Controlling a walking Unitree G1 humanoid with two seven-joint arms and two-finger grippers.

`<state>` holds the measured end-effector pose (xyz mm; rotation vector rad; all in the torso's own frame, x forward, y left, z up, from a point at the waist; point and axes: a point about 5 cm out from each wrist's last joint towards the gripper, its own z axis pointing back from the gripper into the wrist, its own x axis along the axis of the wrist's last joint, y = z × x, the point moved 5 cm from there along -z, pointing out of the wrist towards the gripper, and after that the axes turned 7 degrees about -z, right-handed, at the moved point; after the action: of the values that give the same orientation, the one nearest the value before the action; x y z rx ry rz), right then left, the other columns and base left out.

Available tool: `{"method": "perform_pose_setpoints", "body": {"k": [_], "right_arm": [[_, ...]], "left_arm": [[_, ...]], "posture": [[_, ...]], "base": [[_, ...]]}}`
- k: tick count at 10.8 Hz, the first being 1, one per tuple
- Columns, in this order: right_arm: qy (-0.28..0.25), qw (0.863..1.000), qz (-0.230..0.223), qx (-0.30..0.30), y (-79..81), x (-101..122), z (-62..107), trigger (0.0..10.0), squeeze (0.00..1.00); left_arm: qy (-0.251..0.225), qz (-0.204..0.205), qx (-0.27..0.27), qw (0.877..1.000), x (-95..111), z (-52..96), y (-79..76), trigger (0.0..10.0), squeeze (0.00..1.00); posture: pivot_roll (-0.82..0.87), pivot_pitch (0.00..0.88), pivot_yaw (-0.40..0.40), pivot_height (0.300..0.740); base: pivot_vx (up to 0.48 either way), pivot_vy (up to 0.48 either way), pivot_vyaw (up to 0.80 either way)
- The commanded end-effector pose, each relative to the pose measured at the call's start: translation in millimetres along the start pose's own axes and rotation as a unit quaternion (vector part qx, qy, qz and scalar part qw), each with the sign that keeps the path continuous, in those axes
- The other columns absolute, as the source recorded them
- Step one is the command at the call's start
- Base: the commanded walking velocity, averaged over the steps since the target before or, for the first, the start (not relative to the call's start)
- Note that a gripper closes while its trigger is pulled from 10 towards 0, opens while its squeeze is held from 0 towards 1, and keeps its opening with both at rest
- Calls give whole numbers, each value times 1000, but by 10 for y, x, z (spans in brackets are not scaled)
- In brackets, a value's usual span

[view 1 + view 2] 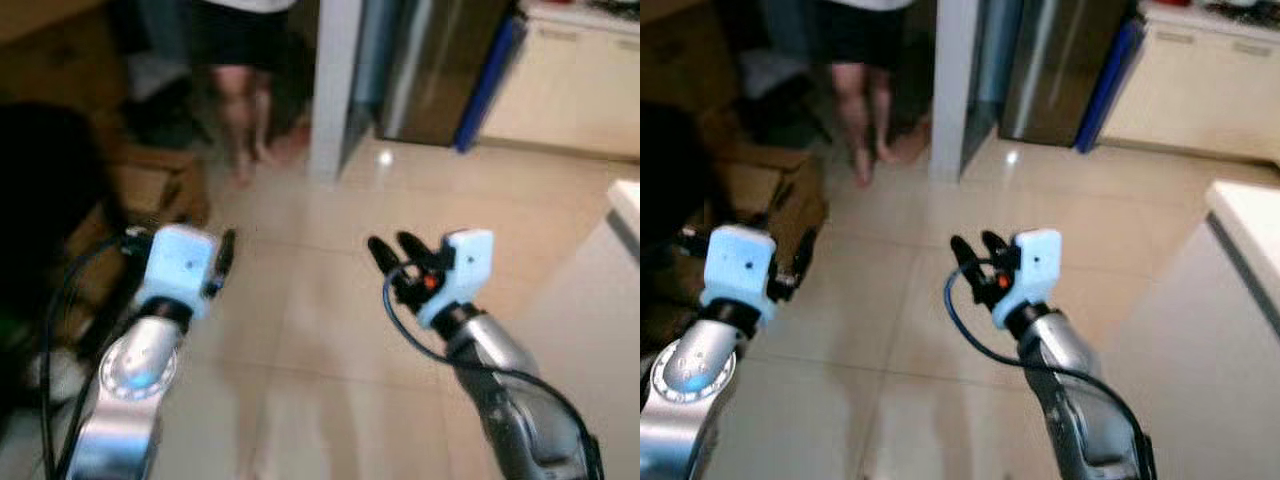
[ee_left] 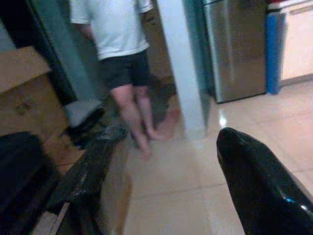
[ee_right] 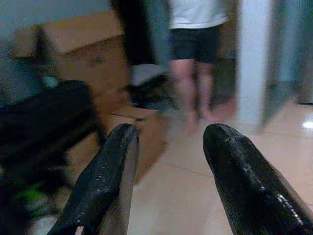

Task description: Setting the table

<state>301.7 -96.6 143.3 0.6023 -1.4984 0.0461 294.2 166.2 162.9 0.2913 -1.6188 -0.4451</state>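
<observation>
No legible text anywhere (frames blurred).

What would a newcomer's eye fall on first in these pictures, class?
First the two raised grippers: the left gripper and the right gripper, both open and empty above the tiled floor. Next, a person standing barefoot ahead on the left, beside a white pillar, with a steel fridge further right.

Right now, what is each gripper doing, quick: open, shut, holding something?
Left gripper: open, holding nothing, raised over the tiled floor.
Right gripper: open, holding nothing, raised over the same floor.
</observation>
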Motion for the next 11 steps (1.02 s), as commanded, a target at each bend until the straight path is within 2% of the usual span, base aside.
{"method": "perform_pose_setpoints", "body": {"k": [1,2,4,6,8,11], "right_arm": [[-17,999,15,-44,-195,84,71,10000,0],[-23,998,26,-59,-226,102,95,10000,0],[-56,993,29,-97,-323,243,193,10000,0],[-60,992,28,-106,-303,219,217,10000,0],[-63,990,51,-116,-317,241,234,10000,0],[-64,988,53,-130,-375,269,231,10000,0]], "left_arm": [[-13,7,-13,1000,74,3,-95,10000,0],[-8,15,-2,1000,40,0,-43,10000,0],[-9,13,-4,1000,36,4,-42,10000,0],[-21,4,-16,1000,111,12,-68,10000,0],[-28,4,-18,999,131,-19,-47,10000,0],[-34,9,-38,999,167,-40,-183,10000,0]], "posture": [[93,0,-42,740],[73,0,-35,740],[71,0,-38,740],[96,0,-43,740],[68,0,-32,740],[79,0,-33,740]], "base": [[386,0,0],[382,0,-519],[384,0,-800],[386,0,-800],[384,0,-203],[387,0,0]]}}
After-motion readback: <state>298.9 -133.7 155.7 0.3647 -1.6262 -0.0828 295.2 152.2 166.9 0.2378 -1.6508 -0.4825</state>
